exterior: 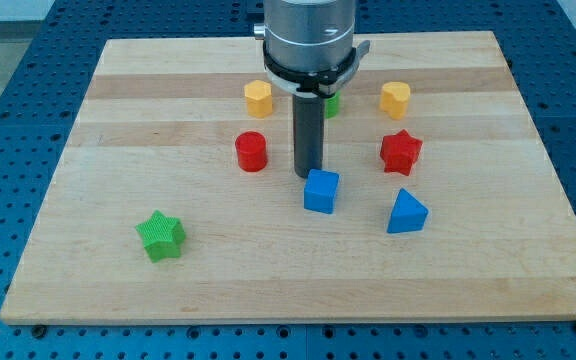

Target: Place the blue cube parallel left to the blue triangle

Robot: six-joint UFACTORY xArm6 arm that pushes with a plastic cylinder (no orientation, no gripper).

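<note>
The blue cube (321, 191) lies near the middle of the wooden board. The blue triangle (406, 213) lies to its right, a little lower in the view. My tip (308, 176) stands just above and slightly left of the blue cube, touching or nearly touching its upper left corner. The rod rises to the grey arm housing (308, 40) at the view's top.
A red cylinder (251, 151) lies left of the rod. A red star (401, 152) lies to the right. A yellow hexagon (258, 97) and a yellow heart (395, 99) lie higher up. A green block (332, 103) is partly hidden behind the rod. A green star (161, 235) lies lower left.
</note>
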